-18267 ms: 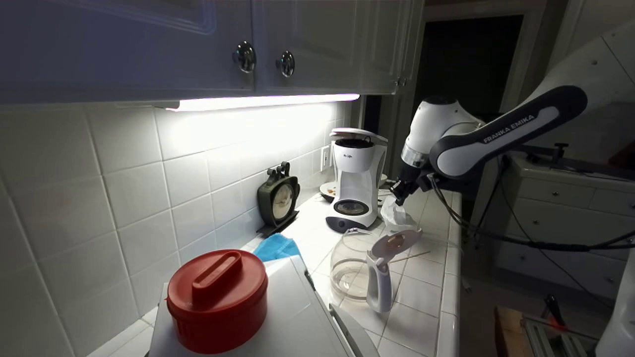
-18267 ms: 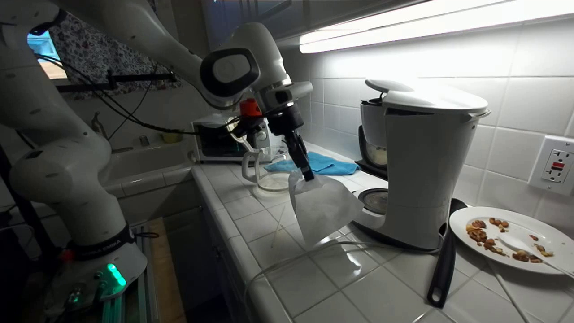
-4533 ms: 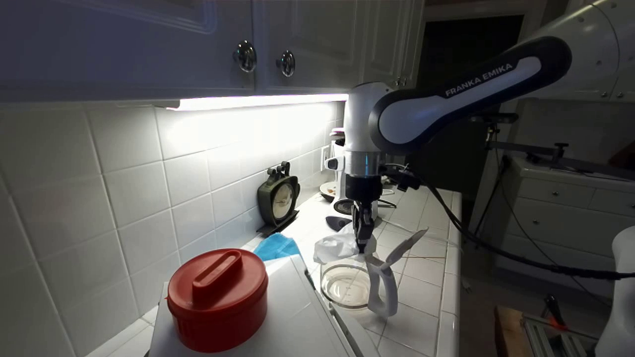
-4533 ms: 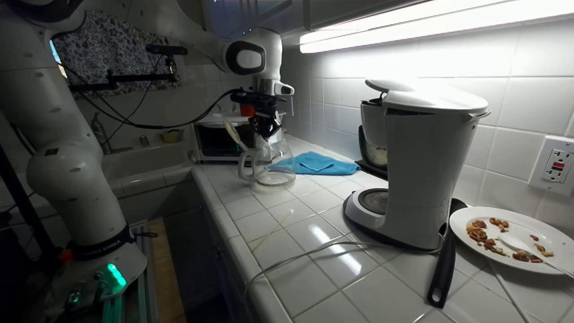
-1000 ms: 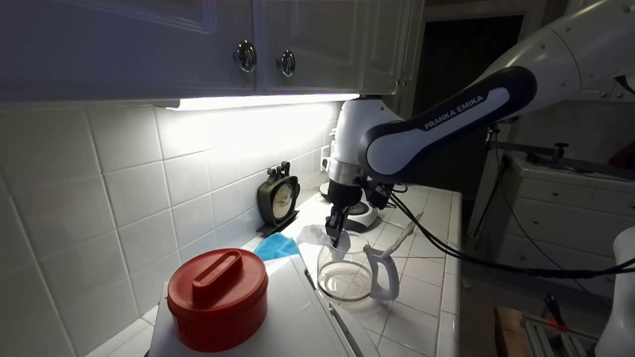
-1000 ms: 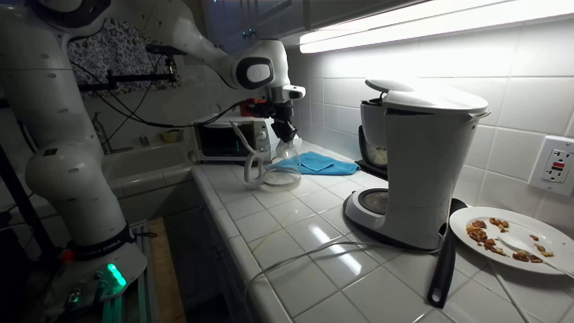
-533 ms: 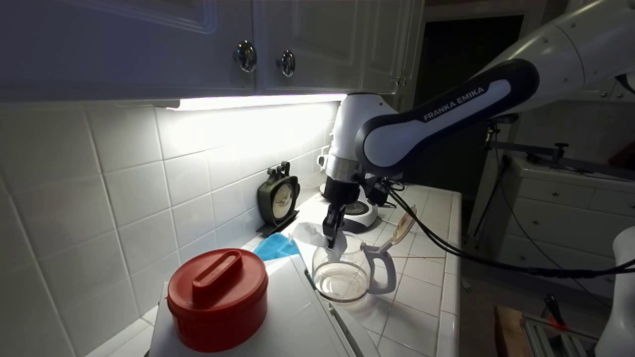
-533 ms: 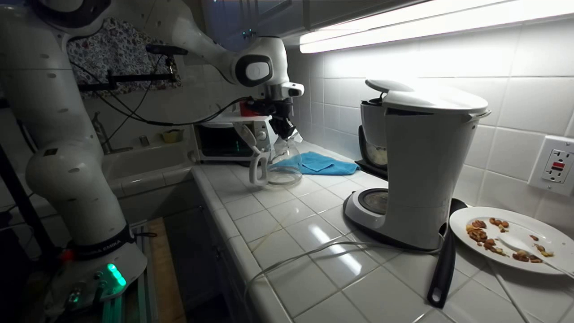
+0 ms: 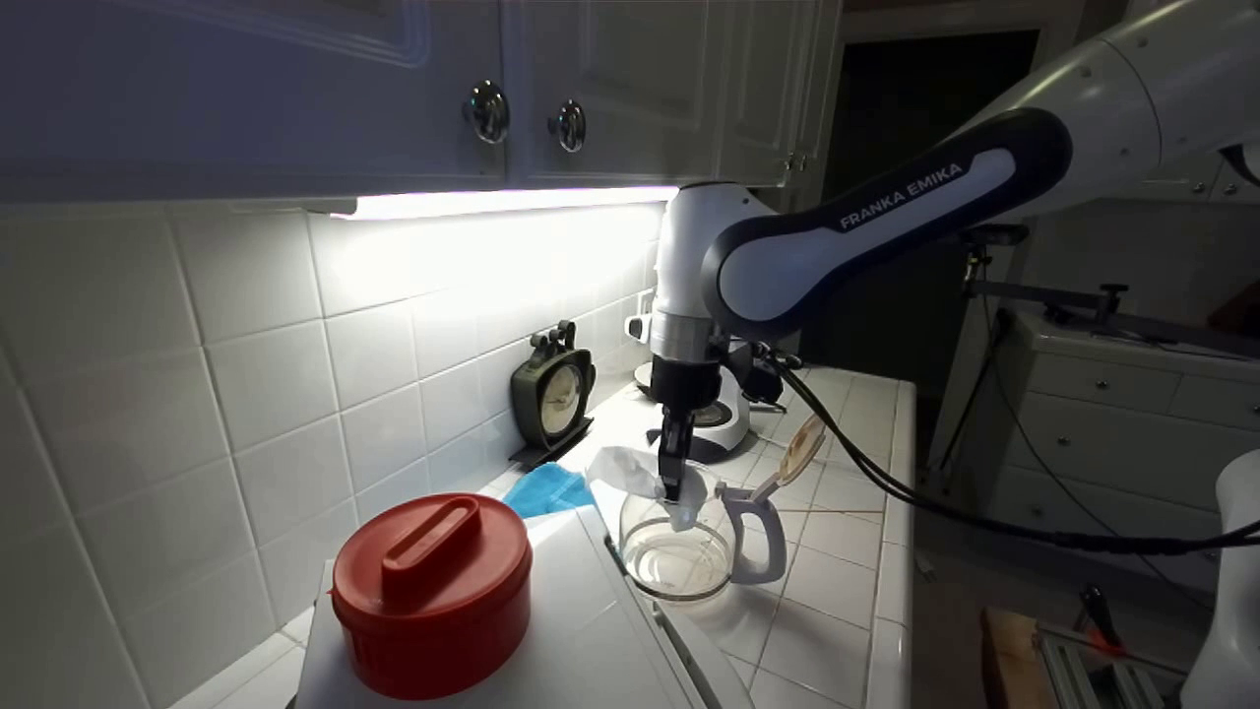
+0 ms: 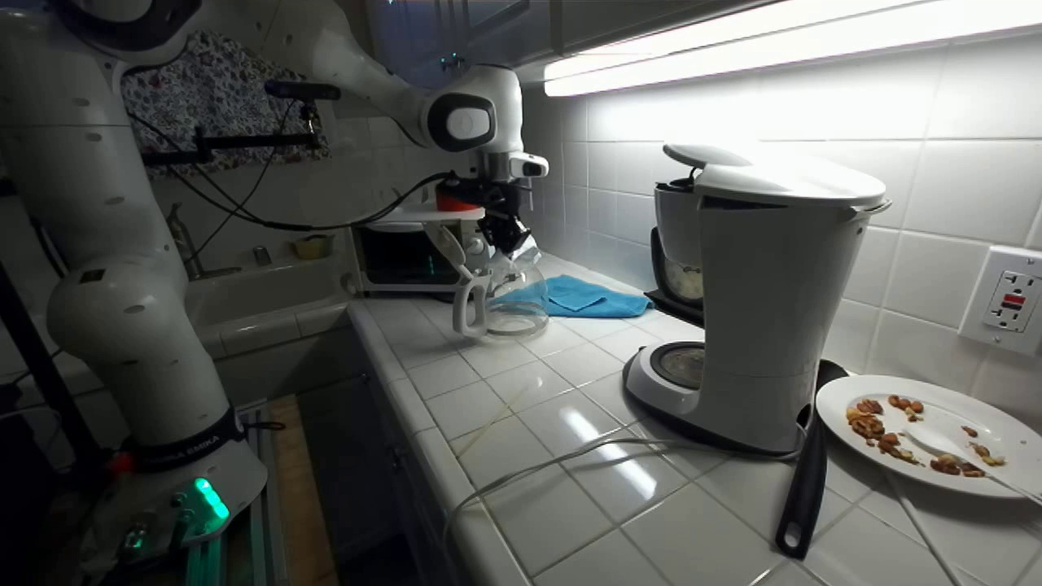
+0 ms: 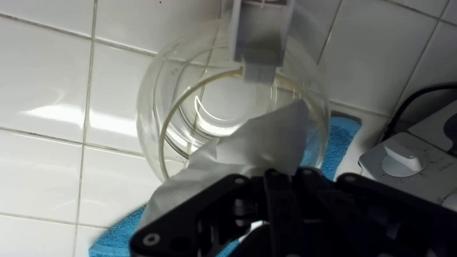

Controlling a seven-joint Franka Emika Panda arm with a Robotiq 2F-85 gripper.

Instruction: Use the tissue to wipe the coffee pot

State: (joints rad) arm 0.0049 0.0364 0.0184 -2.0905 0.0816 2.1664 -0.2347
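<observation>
The robot's hand (image 9: 672,492) is squeezed together and holds a thin, crumpled white tissue (image 11: 271,139). The hand points down, right over the coffee pot (image 11: 148,105). In the wrist view, one end of the tissue is over the pot's round mouth, and the rest spreads across the rim and out past the side. It is hard to tell just where the tissue touches the glass.

The coffee pot is round and clear, and it stands upright on the white tile table (image 10: 562,521). Its white handle (image 9: 775,540) sticks out at the side, and its lid (image 9: 802,451) is flipped up. A blue cloth (image 10: 598,299) lies just beside the pot, and some of its blue shows through the glass.

Near the pot is a toaster oven (image 10: 407,259) with a knob (image 11: 401,160). A red container (image 9: 433,611) with a red lid sits on top of it. A white coffee maker (image 10: 761,325) stands apart from the pot, and a thin cord (image 10: 604,443) runs from it to the table's edge. Near the coffee maker, a white plate (image 10: 995,411) has bits of food (image 10: 864,427) and a white spoon (image 10: 936,443) on it. A black handle (image 10: 802,500) lies just beside the plate. A bright lamp (image 9: 512,202) shines under the cabinets (image 9: 640,79).
</observation>
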